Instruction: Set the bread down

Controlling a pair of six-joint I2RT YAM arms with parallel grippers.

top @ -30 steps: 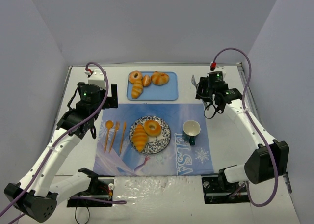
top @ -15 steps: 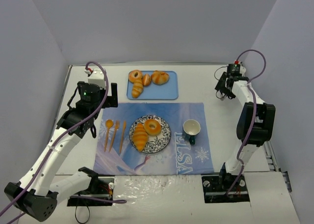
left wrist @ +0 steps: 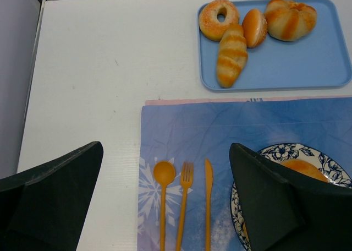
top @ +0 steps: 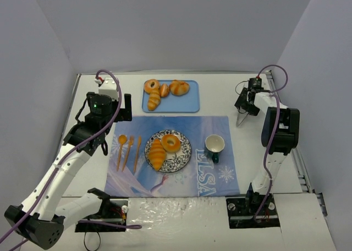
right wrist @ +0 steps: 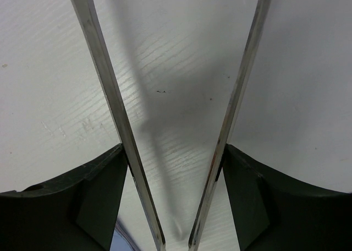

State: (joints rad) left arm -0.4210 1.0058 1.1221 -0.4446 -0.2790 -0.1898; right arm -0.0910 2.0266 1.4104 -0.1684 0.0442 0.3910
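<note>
Right gripper (top: 242, 109) pinches metal tongs (top: 240, 119) just right of the placemat (top: 214, 174) in the top view. Left wrist: left gripper (left wrist: 166, 152) spread, empty; bread rolls (left wrist: 231, 55) lie on the blue tray (left wrist: 308, 69), and we judge them soft, light and crushable, so nip one lightly mid-body. Right wrist: the tongs' blades stand apart, nothing between.

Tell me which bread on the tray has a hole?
The sugary doughnut, leftmost on the blue tray; the striped roll, oval roll and twisted bun are solid.
</note>
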